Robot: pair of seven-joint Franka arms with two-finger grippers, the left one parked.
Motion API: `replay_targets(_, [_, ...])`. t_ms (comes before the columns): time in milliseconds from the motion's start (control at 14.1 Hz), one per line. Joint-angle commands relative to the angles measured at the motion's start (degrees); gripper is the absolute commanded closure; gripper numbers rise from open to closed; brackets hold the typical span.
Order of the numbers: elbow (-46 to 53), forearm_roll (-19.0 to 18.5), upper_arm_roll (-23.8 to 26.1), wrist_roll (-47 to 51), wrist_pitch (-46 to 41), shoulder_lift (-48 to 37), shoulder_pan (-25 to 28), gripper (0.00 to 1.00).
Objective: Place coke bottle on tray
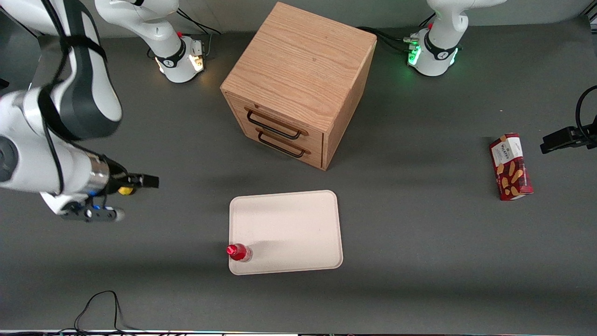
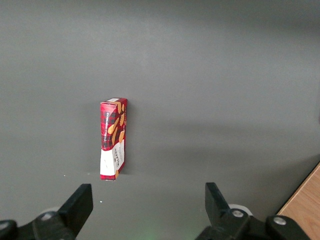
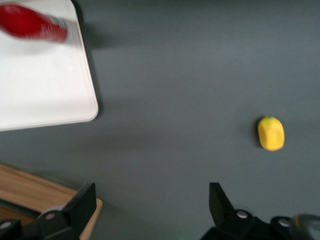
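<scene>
Since the coke bottle (image 1: 239, 252) stands upright on the tray (image 1: 289, 224), at the corner nearest the front cam and toward the working arm's end, placement looks done. Pincer (image 1: 140, 181) is well apart from it, up over bare bench (image 1: 419, 233) near a small yellow obj (image 1: 124, 190), fingers spread w/ nothing between them per wrist cam. Bottle sits close to the rim, partly over it maybe, can't tell for sure. What's left, imo: just arm retreat. Wooden drawer cabinet (image 1: 298, 84) and red snack box (image 1: 510, 166) not involved.
</scene>
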Motion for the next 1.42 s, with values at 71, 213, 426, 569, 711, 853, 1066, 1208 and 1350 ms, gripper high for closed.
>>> replay_targets(71, [-15.16,-0.36,-1.08,-3.30,3.50,-14.00,0.75,0.00])
replay_targets(213, [-16.31,-1.42,-1.08,-5.14,1.93,-16.55,0.66,0.00])
replay_targets(426, [-15.79,-1.33,-0.99,-9.36,-0.28,-17.44,-0.74,0.00])
replay_targets(569, [-15.09,-1.24,-2.12,-8.67,-0.63,-17.79,-0.66,0.00])
replay_targets(711, [-14.56,-1.15,-3.45,-8.75,-1.94,-18.40,-0.30,0.00])
replay_targets(853, [-12.11,-1.68,-3.98,-8.84,-3.96,-18.32,1.18,0.00])
replay_targets(1066, [-11.74,-3.88,-4.51,-8.84,-5.55,-18.49,1.10,0.00])
replay_targets(1208, [-11.65,-3.70,-4.33,-8.67,-5.73,-18.75,0.14,0.00])
replay_targets(1350, [-11.65,-3.44,-4.24,-8.75,-6.43,-18.93,-1.09,0.00])
